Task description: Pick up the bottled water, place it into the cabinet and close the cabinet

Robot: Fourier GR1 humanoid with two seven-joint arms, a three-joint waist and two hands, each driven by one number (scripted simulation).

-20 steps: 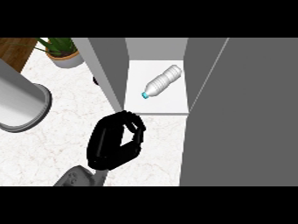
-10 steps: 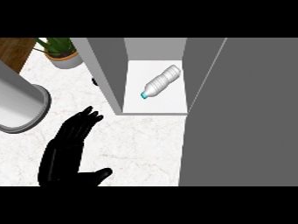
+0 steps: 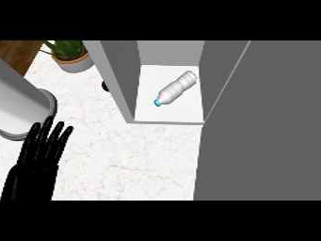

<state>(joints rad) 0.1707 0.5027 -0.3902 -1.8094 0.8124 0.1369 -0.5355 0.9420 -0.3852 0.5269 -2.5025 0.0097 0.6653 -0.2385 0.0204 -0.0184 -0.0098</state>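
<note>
The bottled water (image 3: 175, 88) is clear with a blue cap. It lies on its side on the white floor of the open cabinet (image 3: 183, 114), cap pointing to the near left. My left hand (image 3: 37, 155) is at the lower left over the marble counter (image 3: 135, 160), open with straight fingers pointing away from me. It holds nothing and is well apart from the cabinet. The cabinet's grey door (image 3: 274, 117) stands open and fills the right side. My right hand does not show.
A large pale cylinder (image 3: 10, 101) slants in from the upper left, ending just beyond my left hand's fingertips. A potted plant (image 3: 71, 54) stands at the back left. The cabinet's grey side wall (image 3: 121, 80) rises between plant and bottle.
The left hand has opened from a curl just in front of the cabinet. It has drawn back to the lower left, away from the cabinet. The bottle has stayed on the shelf.
</note>
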